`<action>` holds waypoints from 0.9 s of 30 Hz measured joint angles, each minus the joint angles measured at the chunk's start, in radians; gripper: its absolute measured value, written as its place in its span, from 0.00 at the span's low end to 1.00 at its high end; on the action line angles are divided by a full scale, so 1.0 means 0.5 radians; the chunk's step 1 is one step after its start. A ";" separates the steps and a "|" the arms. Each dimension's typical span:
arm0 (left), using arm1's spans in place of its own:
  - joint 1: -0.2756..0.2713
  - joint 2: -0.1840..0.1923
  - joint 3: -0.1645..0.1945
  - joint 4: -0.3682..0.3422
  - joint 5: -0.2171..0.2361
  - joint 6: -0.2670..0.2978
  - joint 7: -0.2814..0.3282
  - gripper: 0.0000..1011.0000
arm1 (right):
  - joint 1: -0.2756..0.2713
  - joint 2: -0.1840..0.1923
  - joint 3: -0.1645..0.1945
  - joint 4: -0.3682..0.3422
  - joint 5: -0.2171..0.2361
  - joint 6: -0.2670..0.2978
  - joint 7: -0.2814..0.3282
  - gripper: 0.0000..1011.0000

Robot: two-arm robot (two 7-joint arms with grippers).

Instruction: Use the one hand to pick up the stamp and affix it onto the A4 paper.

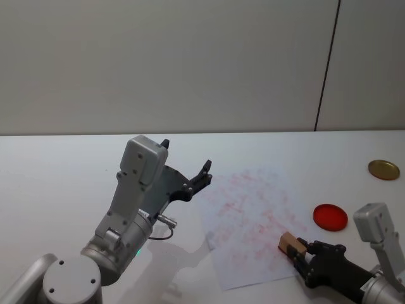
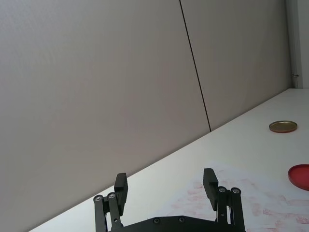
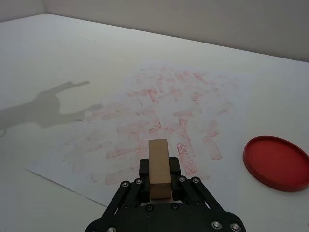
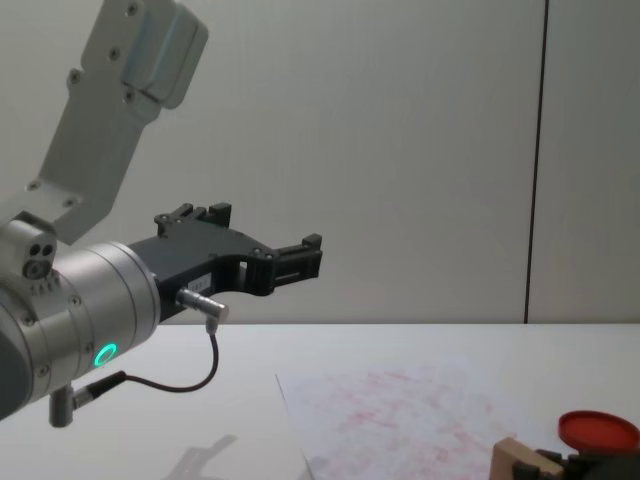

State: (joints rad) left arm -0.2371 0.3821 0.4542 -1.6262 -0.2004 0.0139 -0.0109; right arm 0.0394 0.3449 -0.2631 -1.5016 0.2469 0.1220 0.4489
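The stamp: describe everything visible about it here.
The stamp is a small rectangular block of plain tan wood, as it looks. The right gripper is shut on it, black fingers clamping its long sides, one end sticking out forward. It is low over the near right part of the A4 paper; contact with the sheet cannot be told.

The white table [image 1: 57, 183] is carrying the A4 paper [image 1: 253, 215] (covered in faint red marks), which is lying flat. A red ink pad [image 1: 330, 216] is sitting just right of it; a gold disc [image 1: 384, 169], possibly a lid, is resting farther right.
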 joint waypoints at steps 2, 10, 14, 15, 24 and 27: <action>0.000 0.000 0.000 0.000 0.000 0.000 0.000 0.98 | -0.001 0.001 -0.001 0.001 0.000 0.001 0.004 0.22; 0.000 0.000 0.000 0.000 0.000 0.000 0.000 0.98 | -0.009 0.007 0.000 -0.007 0.036 -0.033 0.003 0.22; 0.000 0.000 0.000 0.000 0.000 0.000 0.000 0.98 | -0.013 0.009 0.006 -0.029 0.085 -0.083 -0.006 0.22; 0.000 0.000 0.000 0.000 0.000 0.000 0.000 0.98 | -0.012 0.010 0.010 -0.035 0.095 -0.094 -0.009 0.22; 0.000 0.000 0.000 0.000 0.000 0.000 0.000 0.98 | 0.025 0.012 0.058 -0.104 0.211 -0.231 -0.076 0.22; 0.000 0.000 0.000 0.000 0.000 0.000 0.000 0.98 | 0.043 0.013 0.075 -0.111 0.227 -0.256 -0.119 0.22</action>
State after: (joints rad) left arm -0.2371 0.3821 0.4542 -1.6262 -0.2004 0.0138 -0.0109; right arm 0.0607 0.3514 -0.2258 -1.5570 0.3606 -0.0061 0.3896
